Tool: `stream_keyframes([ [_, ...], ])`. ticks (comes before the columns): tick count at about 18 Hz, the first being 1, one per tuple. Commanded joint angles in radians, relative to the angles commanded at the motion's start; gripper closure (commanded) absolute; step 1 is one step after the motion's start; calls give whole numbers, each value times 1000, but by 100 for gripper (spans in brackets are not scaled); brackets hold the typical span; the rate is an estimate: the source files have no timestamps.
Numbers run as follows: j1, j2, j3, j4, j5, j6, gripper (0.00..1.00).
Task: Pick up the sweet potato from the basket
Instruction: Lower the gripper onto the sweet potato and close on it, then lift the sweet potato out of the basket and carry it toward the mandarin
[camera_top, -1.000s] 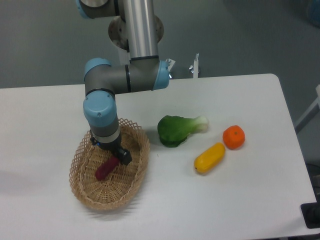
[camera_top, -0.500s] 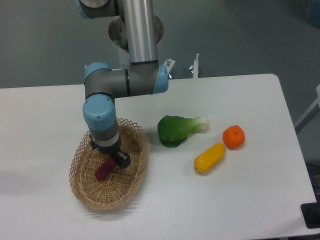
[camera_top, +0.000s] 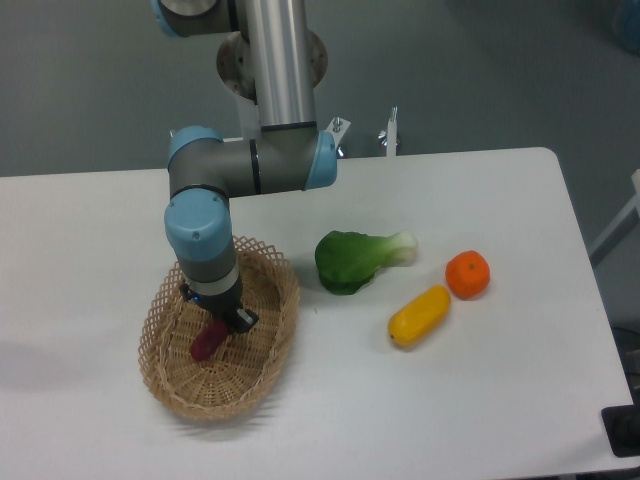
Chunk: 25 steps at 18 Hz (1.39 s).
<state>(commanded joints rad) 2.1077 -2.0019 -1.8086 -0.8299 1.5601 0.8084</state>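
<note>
The sweet potato (camera_top: 206, 341), a slim dark purple-red tuber, lies inside the tan woven basket (camera_top: 271, 349) at the table's left front. My gripper (camera_top: 226, 322) points down into the basket from the blue-jointed wrist. Its dark fingers (camera_top: 243, 319) press against the sweet potato's upper right end, which they partly hide. The tuber's lower left end sticks out and rests on the basket floor. The wrist covers most of the fingers.
To the right of the basket on the white table lie a green leafy vegetable (camera_top: 358, 259), a yellow oblong fruit (camera_top: 419, 315) and a round orange (camera_top: 467, 274). The table's right edge runs close past the orange.
The gripper has come down and slightly toward the table's front into the basket onto the sweet potato. Over the last half second the arm barely moved and the visible finger drew inward.
</note>
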Motion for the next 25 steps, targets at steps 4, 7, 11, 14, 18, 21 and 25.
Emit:
stream_keyframes([
  [4,3,17,28,-3,0,9,87],
  [7,24,25,90,-15,0,12,87],
  [11,99,31,175,-23,-3,32,87],
  [14,190,44,209,-57,-6,116,87],
  [18,317,81,216,-84,-11,282,87],
  [21,402,101,216,-107,-17,385,86],
  [25,482,118,215,-141,-18,500,86],
])
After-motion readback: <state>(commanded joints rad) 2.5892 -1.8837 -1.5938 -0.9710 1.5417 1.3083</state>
